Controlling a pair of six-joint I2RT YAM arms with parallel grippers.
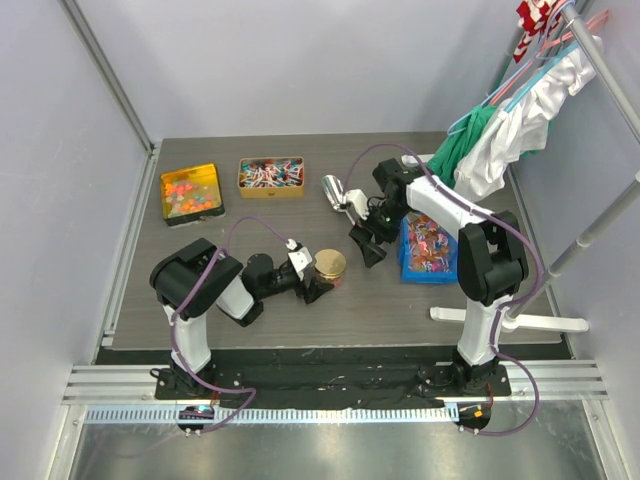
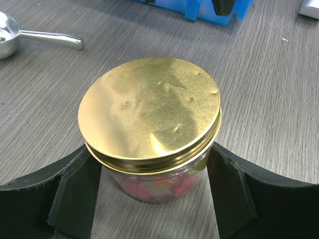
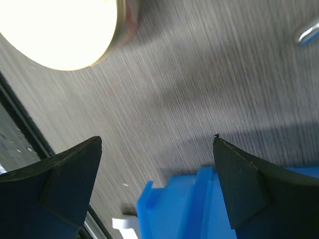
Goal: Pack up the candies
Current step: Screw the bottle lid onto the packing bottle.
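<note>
A small glass jar point(image 1: 329, 267) stands on the dark wooden table point(image 1: 400, 300), closed with a gold lid point(image 2: 149, 112), and through the glass below the lid some red and pink candies point(image 2: 152, 188) show. The left claw point(image 2: 152, 152) reaches in from the left of the jar, its two black fingers point(image 2: 75, 194) standing on either side of the glass just under the lid's rim. They press on the jar, gripping it between them. The right claw point(image 3: 157, 142) hangs to the right of the jar, between it and a blue tray point(image 1: 408, 268), with its fingers spread wide and nothing between them. The blue tray, well to the right of the jar, holds a heap of mixed red, blue and white candies. A metal scoop point(image 1: 335, 190) lies beyond the jar, apart from it. Farther back and to the left of the jar sit two more containers: a yellow tray point(image 1: 166, 181) of orange and red candies, and next to it a gold tin point(image 1: 270, 187) of wrapped ones. Clothes point(image 1: 510, 130) hang on a rail far right of the jar.
</note>
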